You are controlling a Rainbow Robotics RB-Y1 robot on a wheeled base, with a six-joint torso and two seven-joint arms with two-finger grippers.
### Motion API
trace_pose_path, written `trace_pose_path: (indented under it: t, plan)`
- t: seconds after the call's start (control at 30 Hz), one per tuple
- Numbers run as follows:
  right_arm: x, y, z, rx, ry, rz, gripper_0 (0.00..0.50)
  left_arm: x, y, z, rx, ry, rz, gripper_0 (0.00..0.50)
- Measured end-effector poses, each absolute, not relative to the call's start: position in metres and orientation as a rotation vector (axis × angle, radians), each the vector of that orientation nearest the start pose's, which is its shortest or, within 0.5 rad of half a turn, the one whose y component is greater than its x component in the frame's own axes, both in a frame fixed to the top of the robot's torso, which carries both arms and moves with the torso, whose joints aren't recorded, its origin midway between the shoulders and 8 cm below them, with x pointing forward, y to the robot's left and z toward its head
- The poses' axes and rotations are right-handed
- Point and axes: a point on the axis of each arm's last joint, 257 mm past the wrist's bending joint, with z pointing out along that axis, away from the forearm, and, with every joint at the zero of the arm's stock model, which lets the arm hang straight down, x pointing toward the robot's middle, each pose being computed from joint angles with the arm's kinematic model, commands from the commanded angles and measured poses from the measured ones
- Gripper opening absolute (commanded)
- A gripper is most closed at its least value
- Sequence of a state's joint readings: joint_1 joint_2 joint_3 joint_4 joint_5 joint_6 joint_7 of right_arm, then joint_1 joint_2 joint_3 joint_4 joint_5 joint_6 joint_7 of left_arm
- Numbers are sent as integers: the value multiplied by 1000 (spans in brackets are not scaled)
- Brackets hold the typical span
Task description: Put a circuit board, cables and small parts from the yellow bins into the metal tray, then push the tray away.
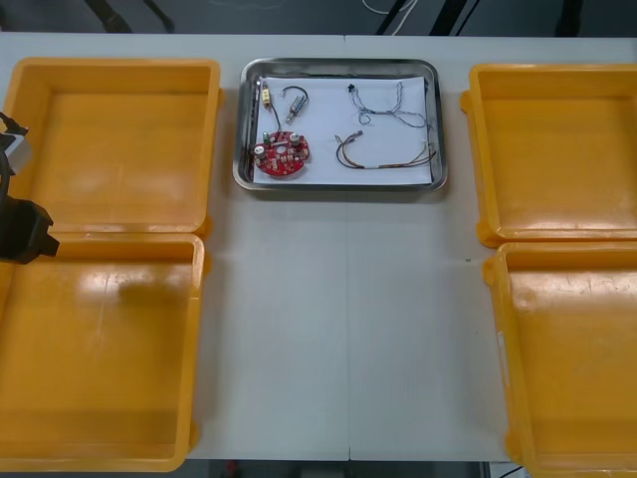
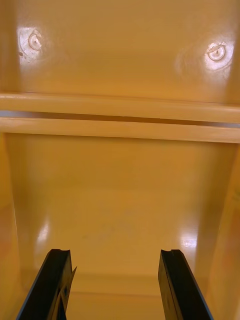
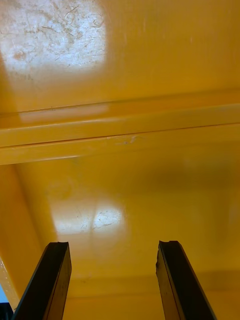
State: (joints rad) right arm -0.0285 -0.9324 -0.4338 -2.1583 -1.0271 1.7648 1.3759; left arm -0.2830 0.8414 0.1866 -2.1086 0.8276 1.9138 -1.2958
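Four yellow bins (image 1: 109,119) of smooth, glossy plastic catch the lights, one on the left finely scratched on its floor. The metal tray (image 1: 338,186) has a shiny polished rim and matt white lining (image 1: 324,127); the table (image 1: 348,319) is smooth and matt.

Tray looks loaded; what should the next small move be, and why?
Probably just lift the open left gripper and right gripper clear of the yellow bins to park: the metal tray, near the far edge, holds a circuit board, cables and small parts.
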Motion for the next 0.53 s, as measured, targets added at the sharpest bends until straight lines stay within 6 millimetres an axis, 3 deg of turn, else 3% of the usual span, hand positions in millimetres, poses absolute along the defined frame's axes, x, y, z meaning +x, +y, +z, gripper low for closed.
trace_pose_path:
  t: [0.53]
  plan:
    - [364,-411,-145,-76,2633,-15,500,397,369,-156,95,2701,104,500]
